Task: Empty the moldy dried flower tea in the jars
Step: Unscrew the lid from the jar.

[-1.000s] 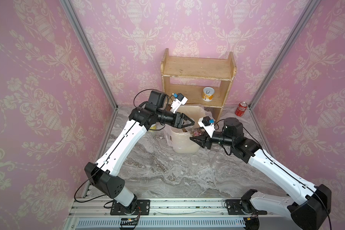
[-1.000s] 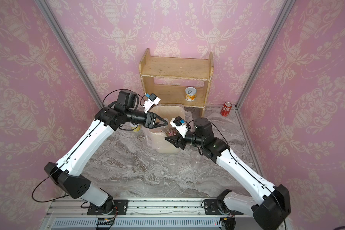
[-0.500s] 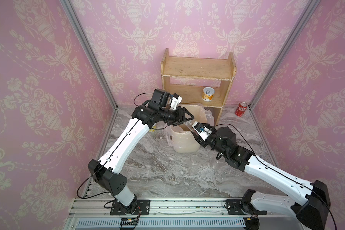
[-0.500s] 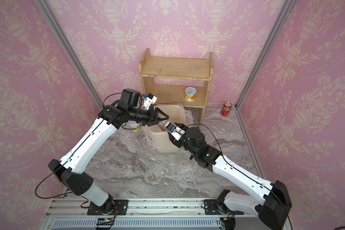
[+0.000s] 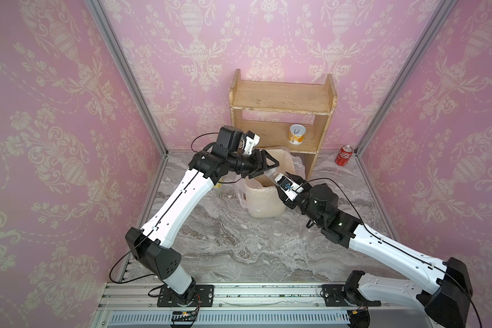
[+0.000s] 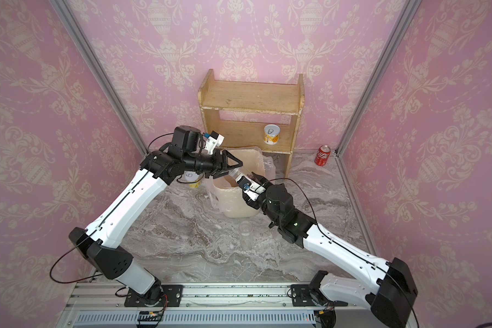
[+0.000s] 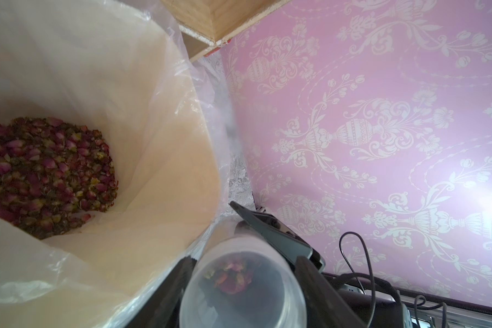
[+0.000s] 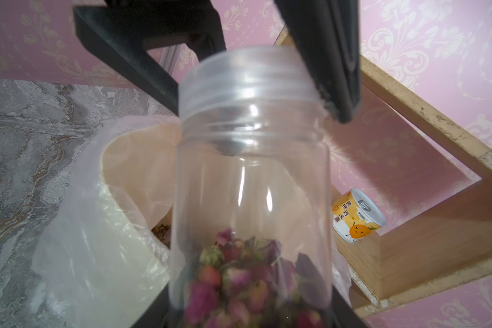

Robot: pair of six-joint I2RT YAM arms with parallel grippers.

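Jar (image 8: 250, 176) looked light, slick plastic, so I judged its base safest: right fingers (image 8: 154, 315) clamped there over the lined bin (image 5: 264, 201), left fingers (image 8: 324, 56) flanked its neck, grip unclear; rosebud tea (image 8: 239, 278) pooled inside.

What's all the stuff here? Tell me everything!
shelf: one, wooden, back wall.
shelf tin: one, yellow-white, lower shelf.
table tin: one, yellow-white, left of bin.
cola can: one, red, right of shelf.
bin: one, beige, bag-lined, before shelf.
held jar: one, clear, above the bin's edge.
table jar: at least one, clear, before bin.
flower tea: pinkish-brown, heap in bin, some in held jar.
left gripper: one, black, around held jar's mouth.
right gripper: one, black, gripping held jar's base.
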